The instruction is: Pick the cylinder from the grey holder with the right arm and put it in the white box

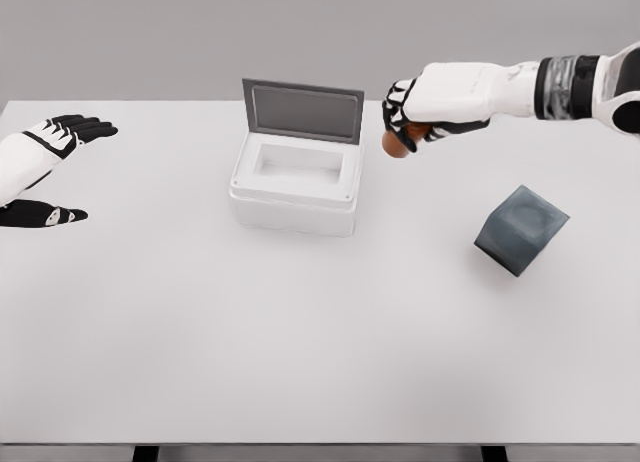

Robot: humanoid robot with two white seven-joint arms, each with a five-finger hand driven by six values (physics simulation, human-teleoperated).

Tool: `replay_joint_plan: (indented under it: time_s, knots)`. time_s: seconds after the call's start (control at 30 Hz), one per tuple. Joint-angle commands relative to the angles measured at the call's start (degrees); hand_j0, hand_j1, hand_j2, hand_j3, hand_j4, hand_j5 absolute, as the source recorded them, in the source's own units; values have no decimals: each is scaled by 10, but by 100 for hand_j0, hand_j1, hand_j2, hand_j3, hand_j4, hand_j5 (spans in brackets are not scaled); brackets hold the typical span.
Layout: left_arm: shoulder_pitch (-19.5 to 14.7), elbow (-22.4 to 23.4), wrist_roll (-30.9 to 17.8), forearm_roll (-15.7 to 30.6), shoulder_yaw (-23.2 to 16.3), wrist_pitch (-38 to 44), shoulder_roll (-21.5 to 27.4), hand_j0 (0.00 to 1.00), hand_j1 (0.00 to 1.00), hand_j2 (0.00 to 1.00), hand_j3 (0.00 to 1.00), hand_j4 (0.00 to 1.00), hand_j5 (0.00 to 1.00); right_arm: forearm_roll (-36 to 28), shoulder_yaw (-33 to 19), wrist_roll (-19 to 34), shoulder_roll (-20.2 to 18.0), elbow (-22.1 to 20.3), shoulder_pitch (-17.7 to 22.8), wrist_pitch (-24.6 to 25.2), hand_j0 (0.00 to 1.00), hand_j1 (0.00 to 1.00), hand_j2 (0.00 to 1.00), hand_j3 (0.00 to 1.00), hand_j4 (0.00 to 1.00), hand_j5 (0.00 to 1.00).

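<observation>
My right hand (403,125) hangs above the table, just right of the white box's (296,187) raised grey lid (303,111). Its fingers are curled around an orange-brown cylinder (396,144), whose lower end shows under the palm. The box stands open at the table's middle back, its hollow showing nothing inside. The dark grey holder (520,228) lies tilted on the table to the right, well below and right of the hand. My left hand (55,140) rests at the far left with fingers spread and nothing in it.
The white table (300,342) spreads wide in front of the box and holder. Its front edge runs along the bottom of the view, and a grey wall stands behind it.
</observation>
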Motion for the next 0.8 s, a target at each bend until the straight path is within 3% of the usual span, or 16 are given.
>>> replay_joint_plan:
  time_s: [0.0, 0.4, 0.77]
  knots:
    - [0, 0, 0, 4, 0, 1, 1, 100, 100, 100, 100, 100, 100, -4, 21, -1, 18, 10, -2, 2, 26, 26, 26, 26, 26, 26]
    - [-1, 0, 0, 4, 0, 1, 1, 100, 100, 100, 100, 100, 100, -3, 45, -1, 82, 39, -29, 2, 26, 26, 26, 26, 26, 26]
    - [-1, 0, 0, 4, 0, 1, 1, 100, 100, 100, 100, 100, 100, 6, 50, -1, 106, 57, -37, 2, 26, 26, 26, 26, 26, 26]
